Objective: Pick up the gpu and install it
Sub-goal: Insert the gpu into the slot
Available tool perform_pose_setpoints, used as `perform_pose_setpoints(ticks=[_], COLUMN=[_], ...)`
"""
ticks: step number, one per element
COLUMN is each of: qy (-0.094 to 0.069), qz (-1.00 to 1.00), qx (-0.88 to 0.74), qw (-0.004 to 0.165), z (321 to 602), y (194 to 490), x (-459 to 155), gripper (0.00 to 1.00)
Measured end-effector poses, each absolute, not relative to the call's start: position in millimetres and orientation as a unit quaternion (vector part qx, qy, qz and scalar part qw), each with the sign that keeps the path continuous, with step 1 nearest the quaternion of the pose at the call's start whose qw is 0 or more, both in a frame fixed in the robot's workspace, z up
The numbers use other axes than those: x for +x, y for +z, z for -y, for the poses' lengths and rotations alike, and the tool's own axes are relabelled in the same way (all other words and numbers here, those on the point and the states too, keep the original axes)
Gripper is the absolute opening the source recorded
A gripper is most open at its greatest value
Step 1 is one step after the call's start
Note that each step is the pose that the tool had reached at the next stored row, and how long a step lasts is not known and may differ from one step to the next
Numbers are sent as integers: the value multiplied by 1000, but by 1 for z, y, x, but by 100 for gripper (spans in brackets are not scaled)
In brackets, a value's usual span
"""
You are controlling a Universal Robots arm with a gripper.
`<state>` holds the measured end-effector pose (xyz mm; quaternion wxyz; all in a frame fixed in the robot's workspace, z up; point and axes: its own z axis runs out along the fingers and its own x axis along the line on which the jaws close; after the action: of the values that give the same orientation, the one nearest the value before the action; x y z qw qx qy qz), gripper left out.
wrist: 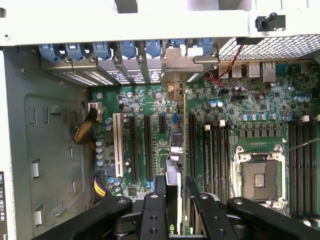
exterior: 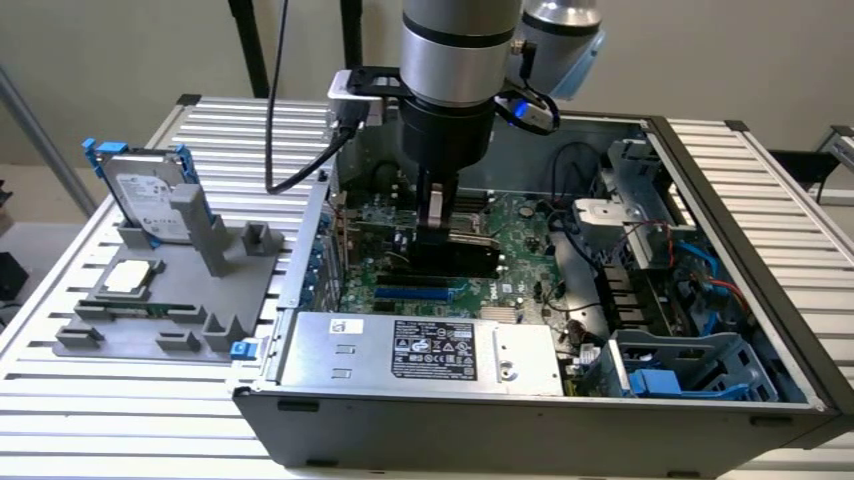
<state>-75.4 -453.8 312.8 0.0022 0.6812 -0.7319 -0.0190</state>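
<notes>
1. Exterior view: an open computer case (exterior: 534,420) is seen on the worktop (exterior: 120,430), motherboard (wrist: 260,115) exposed
2. The gpu (exterior: 461,260) is held edge-down over the expansion slots (wrist: 148,145); installing is judged in hand
3. The pincer (wrist: 176,189) is clamped partway shut on the gpu; slot alignment is judged needed

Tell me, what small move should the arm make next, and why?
Probably a slight push straight down: the pincer grips the gpu upright over the motherboard, its bracket beside the blue clips, and whether it is seated yet cannot be told.
</notes>
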Motion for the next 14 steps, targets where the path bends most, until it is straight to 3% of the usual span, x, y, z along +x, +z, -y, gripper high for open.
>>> perform_pose_setpoints(ticks=[14], qy=[-19], qz=[732], qx=[681], qw=[2], z=[454], y=[310], x=[-79], gripper=[26])
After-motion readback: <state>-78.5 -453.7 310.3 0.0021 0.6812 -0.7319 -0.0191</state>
